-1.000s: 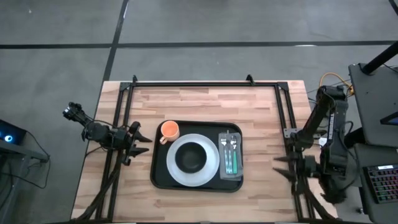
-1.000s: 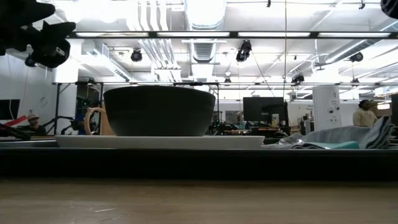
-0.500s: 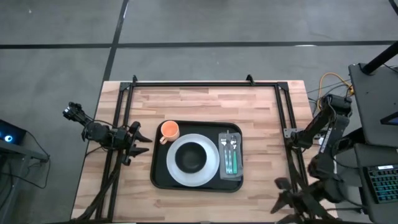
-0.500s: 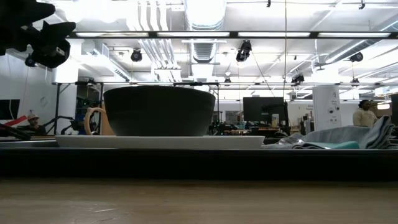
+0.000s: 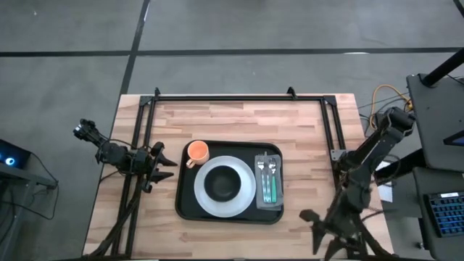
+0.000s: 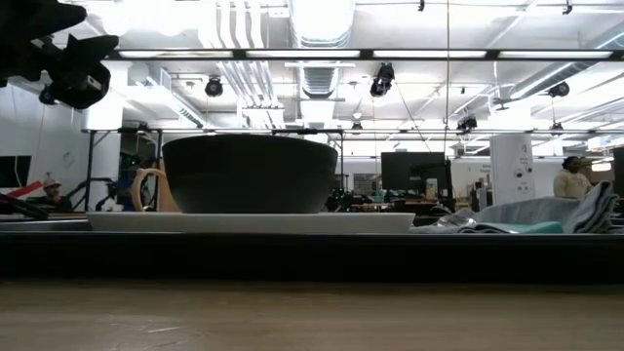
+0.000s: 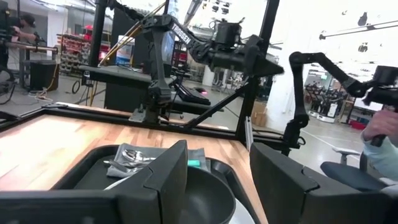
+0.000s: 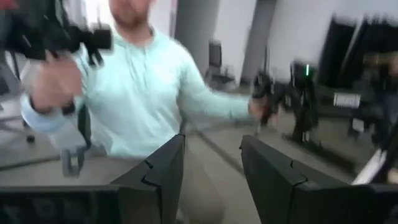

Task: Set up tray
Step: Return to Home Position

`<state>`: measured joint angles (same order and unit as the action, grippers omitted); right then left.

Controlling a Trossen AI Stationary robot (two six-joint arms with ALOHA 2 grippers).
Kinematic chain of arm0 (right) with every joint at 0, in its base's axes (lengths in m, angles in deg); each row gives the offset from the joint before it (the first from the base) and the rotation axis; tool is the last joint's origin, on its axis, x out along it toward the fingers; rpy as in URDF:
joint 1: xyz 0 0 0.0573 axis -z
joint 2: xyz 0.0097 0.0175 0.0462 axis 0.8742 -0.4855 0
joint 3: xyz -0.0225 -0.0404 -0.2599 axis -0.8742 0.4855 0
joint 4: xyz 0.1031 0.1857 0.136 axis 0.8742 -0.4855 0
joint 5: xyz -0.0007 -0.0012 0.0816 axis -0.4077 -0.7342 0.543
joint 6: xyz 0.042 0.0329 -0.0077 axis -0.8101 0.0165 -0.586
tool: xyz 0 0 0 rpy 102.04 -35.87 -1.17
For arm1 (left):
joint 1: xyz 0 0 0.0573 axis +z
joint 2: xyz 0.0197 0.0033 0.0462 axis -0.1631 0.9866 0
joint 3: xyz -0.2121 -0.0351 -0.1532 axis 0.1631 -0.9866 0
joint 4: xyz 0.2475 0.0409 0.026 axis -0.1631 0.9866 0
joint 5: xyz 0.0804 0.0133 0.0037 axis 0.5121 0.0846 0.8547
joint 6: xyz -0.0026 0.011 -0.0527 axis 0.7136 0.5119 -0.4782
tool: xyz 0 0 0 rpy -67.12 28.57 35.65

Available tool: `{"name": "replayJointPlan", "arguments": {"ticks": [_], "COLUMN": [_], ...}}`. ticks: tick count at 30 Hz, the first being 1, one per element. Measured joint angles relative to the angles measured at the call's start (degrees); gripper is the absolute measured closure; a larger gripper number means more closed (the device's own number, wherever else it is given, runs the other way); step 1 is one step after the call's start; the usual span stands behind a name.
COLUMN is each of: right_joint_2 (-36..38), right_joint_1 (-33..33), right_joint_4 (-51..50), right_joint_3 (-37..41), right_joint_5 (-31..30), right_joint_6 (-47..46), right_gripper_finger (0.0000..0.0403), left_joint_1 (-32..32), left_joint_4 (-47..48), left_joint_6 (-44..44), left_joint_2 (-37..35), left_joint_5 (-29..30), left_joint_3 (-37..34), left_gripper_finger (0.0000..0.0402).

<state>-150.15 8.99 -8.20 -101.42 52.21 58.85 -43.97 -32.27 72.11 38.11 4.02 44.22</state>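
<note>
— Where is the left pincer (image 5: 158, 165)?

— At the left side of the counter (image 5: 239, 119), just beside the tray's left edge but not touching it, pointing toward it. Its wrist view shows the two fingers (image 7: 163, 182) parted, nothing between them, and the tray's load straight ahead.

— And the tray (image 5: 183, 201) itself?

— It lies flat in the middle of the counter, long side running left to right. In its far left corner stands an orange cup (image 5: 197, 151). Right of that is a white plate (image 5: 246, 201) with a dark bowl (image 5: 223, 183) on it. Along the right edge lies a grey napkin (image 5: 269, 206) carrying cutlery (image 5: 269, 183) with blue-green handles.

— Does the low view agree?

— Yes: bowl on plate, cup behind at the left, napkin at the right, all inside the low black rim.

— The right pincer (image 5: 313, 230)?

— Over the near right part of the counter, beyond the tray's near right corner and apart from it. Its fingers (image 8: 163, 174) are spread and empty; past them its wrist view shows a person (image 8: 134, 93) in a pale shirt.
</note>
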Motion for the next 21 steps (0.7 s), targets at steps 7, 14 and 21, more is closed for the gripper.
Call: {"name": "replayJointPlan", "arguments": {"ticks": [7,14,21], "right_joint_2": [12.66,20.98,24.01], "right_joint_1": [0.81,1.99,2.41], "right_joint_4": [12.89,19.46,22.42], "right_joint_3": [17.33,30.2,37.29], "right_joint_5": [2.15,-1.34,-1.12], "right_joint_6": [0.9,-2.13,-3.13], "right_gripper_finger": [0.025,0.0256,0.0259], "left_joint_1": [0.01,0.01,0.02], "left_joint_4": [0.02,0.04,0.06], "left_joint_6": [0.0,0.0,0.0], "left_joint_2": [-0.02,-0.02,-0.02], "left_joint_5": [-0.02,-0.02,0.0], "left_joint_3": [-0.02,-0.04,-0.04], "left_gripper_finger": [0.0246,0.0246,0.0246]}}
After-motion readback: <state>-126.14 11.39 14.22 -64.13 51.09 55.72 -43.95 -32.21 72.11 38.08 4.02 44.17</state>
